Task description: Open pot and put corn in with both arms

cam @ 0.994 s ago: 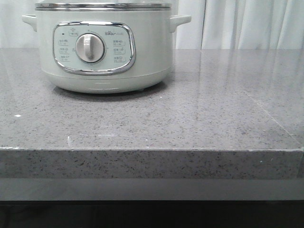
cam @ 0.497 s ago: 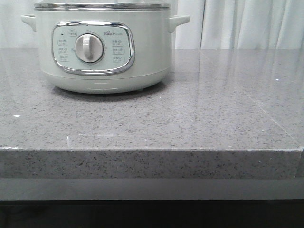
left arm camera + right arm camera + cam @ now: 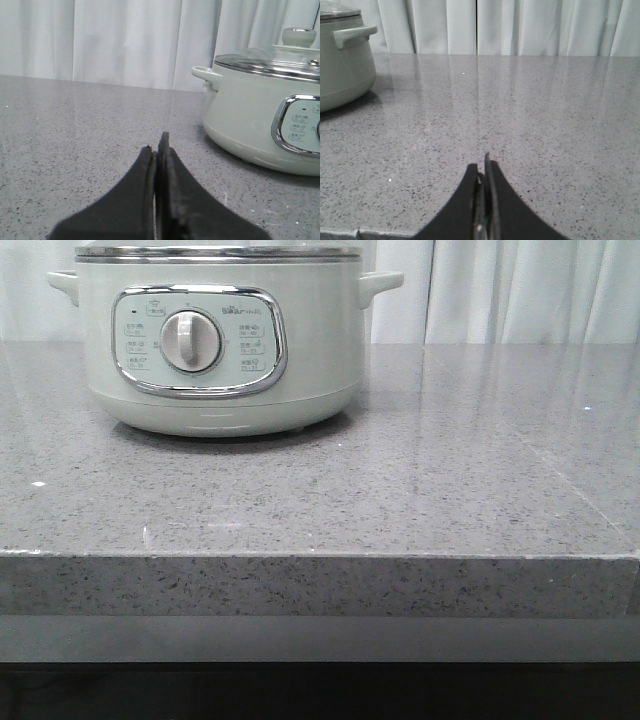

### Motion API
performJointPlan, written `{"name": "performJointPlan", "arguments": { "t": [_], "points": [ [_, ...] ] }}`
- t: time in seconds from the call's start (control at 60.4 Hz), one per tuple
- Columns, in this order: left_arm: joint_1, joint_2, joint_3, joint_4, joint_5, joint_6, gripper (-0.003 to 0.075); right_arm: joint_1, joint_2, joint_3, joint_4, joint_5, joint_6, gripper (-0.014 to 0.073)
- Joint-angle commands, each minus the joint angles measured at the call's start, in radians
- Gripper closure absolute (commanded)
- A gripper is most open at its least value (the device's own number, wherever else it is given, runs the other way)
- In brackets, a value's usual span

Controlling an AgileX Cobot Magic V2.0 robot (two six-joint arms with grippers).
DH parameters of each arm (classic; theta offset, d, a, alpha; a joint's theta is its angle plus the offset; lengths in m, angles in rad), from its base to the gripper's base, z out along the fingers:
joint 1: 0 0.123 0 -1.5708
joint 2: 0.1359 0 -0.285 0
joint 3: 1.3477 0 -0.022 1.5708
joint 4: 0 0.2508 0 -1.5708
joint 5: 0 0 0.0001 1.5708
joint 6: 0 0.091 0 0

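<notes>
The left gripper and right gripper are fully closed, holding nothing. The lidded pale grey-green round electric pot is standing ahead between them. Corn is not visible. Open the left jaws before approaching the glass lid's white knob.

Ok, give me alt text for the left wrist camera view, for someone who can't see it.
A large round pale grey-green electric pot with a glass lid on stands on a speckled grey stone counter, ahead of the left gripper, whose black jaws are shut and empty. White curtains hang behind.
</notes>
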Motion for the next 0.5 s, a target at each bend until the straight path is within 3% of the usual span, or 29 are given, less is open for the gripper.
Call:
{"name": "performJointPlan", "arguments": {
  "t": [0.0, 0.48],
  "points": [
    [0.002, -0.016, 0.006, 0.0, -0.083, -0.008, 0.0741, -0.005, -0.029, 0.008, 0.002, -0.117, -0.003, 0.066],
    [0.002, -0.016, 0.006, 0.0, -0.083, -0.008, 0.0741, -0.016, -0.028, 0.008, 0.002, -0.116, -0.003, 0.066]
  ]
}}
